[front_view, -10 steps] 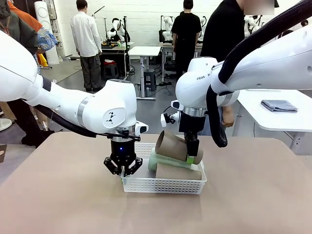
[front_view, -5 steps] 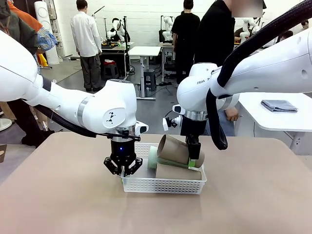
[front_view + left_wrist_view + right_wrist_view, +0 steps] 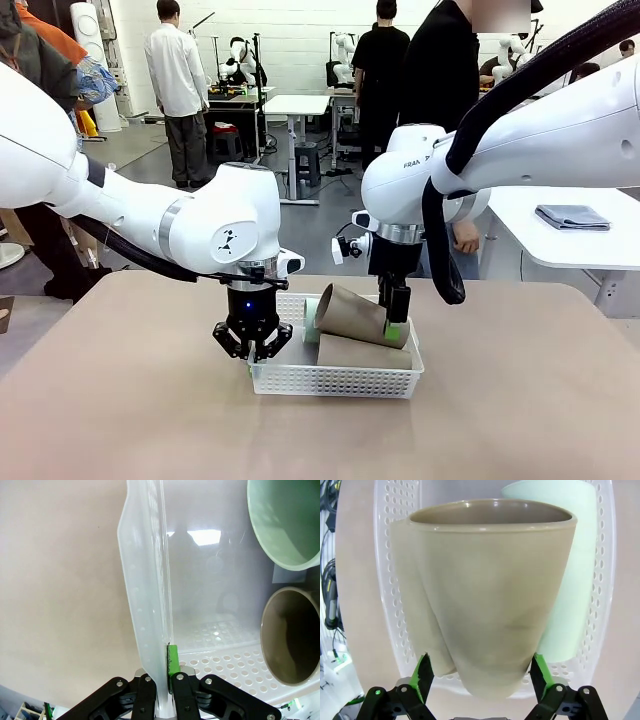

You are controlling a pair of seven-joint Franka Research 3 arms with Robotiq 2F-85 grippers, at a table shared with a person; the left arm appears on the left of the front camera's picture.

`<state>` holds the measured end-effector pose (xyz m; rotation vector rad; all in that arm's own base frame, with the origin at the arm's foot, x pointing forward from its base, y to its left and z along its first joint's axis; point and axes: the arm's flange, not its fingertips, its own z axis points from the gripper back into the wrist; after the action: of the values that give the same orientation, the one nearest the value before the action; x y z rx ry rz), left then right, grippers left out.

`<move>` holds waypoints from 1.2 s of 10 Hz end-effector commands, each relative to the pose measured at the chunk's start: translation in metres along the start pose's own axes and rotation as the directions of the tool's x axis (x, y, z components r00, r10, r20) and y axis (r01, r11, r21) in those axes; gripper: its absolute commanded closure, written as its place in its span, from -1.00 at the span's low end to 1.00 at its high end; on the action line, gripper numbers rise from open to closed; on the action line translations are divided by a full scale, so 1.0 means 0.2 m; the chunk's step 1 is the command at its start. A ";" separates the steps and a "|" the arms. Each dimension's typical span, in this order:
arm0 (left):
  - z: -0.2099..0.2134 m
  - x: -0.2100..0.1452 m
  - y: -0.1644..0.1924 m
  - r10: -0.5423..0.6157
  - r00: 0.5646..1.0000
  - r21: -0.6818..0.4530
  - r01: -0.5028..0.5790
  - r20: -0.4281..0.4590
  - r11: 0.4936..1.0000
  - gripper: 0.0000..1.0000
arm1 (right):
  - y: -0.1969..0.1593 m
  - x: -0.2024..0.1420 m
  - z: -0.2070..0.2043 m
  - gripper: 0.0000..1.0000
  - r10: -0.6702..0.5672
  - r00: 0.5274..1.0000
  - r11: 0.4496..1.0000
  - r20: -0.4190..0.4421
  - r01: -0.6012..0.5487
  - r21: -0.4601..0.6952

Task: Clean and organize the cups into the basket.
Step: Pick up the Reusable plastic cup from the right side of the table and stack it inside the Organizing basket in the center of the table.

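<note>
A white basket [image 3: 336, 378] sits at the centre of the front view, on a tan table [image 3: 120, 420], with both robot arms over it. The left gripper [image 3: 252, 345], at the basket's left end, is closed on the basket wall; in the left wrist view the thin white wall [image 3: 150, 630] runs up between its fingers, one green pad [image 3: 172, 660] pressed to it. The right gripper [image 3: 398, 322], at centre right, has its fingers spread around the narrow end of a tan cup [image 3: 352, 314] lying tilted on its side above another tan cup [image 3: 362, 352] and a mint green cup [image 3: 311, 320] in the basket. In the right wrist view the green pads [image 3: 423, 676] flank the tan cup's base; whether they touch it cannot be told
</note>
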<state>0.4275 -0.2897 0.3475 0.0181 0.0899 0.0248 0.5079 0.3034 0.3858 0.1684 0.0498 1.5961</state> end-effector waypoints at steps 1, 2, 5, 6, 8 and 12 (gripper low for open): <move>-0.01 -0.01 0.00 -0.001 1.000 0.004 0.001 0.001 1.000 1.00 | 0.02 -0.02 0.04 -1.00 0.025 0.999 0.999 0.041 -0.026 0.019; -0.01 -0.01 0.00 -0.001 1.000 0.004 0.001 0.001 1.000 1.00 | 0.04 -0.03 0.05 -1.00 0.030 0.998 0.999 0.056 -0.030 0.012; -0.01 -0.01 0.00 -0.001 1.000 0.004 0.001 0.001 1.000 1.00 | 0.24 -0.34 0.24 -1.00 0.127 0.935 0.992 0.331 -0.120 -0.041; -0.01 -0.01 0.00 -0.001 1.000 0.004 0.001 0.001 1.000 1.00 | 0.33 -0.54 0.28 -1.00 0.178 0.878 0.984 0.444 -0.174 -0.049; -0.01 -0.01 0.00 -0.001 1.000 0.004 0.001 0.001 1.000 1.00 | 0.42 -0.91 0.29 -1.00 0.240 0.722 0.965 0.649 -0.251 -0.078; -0.01 -0.01 0.00 -0.001 1.000 0.004 0.001 0.001 1.000 1.00 | 0.60 -1.50 0.18 -1.00 0.247 0.439 0.964 0.864 -0.204 -0.172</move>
<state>0.4277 -0.2895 0.3475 0.0180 0.0899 0.0254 0.3990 0.0025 0.4220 0.9935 -0.8664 1.6345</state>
